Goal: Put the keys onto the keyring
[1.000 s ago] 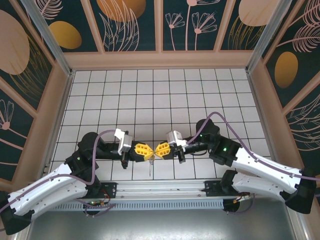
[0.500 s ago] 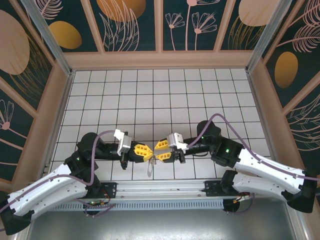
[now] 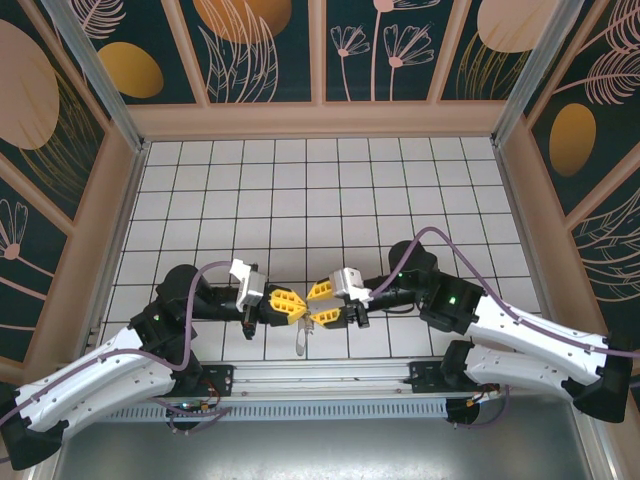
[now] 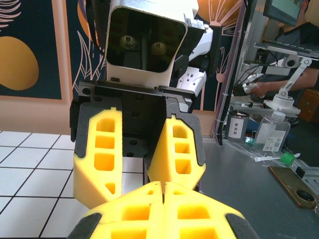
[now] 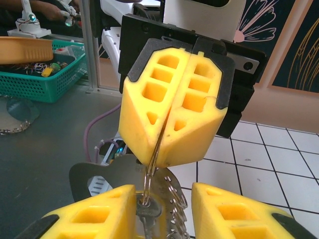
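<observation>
**Ring presented for threading, two arms tip to tip at the 6 o'clock edge of the desk (image 3: pixel 300 180)**
The left end effector (image 3: pixel 296 306) is closed, its yellow pads pinching the thin metal ring of the keyring (image 5: pixel 151 167) above the tiles. The grey strap loop (image 5: pixel 82 179) lies at 9 o'clock of that ring in the right wrist view. A silvery key (image 5: pixel 147 213) dangles at 6 o'clock of the pinch with its head at the ring; whether it is already threaded cannot be told. The right end effector (image 3: pixel 314 304) faces in from 3 o'clock with its jaws parted, one finger on either side of the key, apparently gripping nothing. Judged good practice for this step: the left arm keeps the ring fixed, and the right closes on the key's head rather than its blade, then works it along the coil in small moves, since the opposing pads sit almost touching
</observation>
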Action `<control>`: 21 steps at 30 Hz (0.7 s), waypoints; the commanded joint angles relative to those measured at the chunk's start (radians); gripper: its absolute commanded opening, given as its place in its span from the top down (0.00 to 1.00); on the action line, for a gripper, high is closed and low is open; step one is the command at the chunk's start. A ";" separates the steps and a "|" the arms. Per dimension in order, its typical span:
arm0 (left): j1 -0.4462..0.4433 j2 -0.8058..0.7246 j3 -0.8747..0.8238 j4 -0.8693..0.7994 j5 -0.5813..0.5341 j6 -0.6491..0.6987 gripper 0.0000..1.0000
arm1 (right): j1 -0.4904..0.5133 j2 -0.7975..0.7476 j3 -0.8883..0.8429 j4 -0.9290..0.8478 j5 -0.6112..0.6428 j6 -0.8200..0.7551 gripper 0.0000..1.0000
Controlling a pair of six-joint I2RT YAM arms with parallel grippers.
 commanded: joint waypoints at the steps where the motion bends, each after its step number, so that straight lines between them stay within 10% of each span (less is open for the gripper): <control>1: -0.001 -0.012 0.028 0.014 0.011 0.019 1.00 | 0.010 -0.025 0.036 -0.003 -0.018 -0.002 0.66; 21: 0.000 -0.003 0.031 0.023 0.014 0.016 1.00 | 0.013 0.031 0.054 -0.021 -0.003 -0.020 0.83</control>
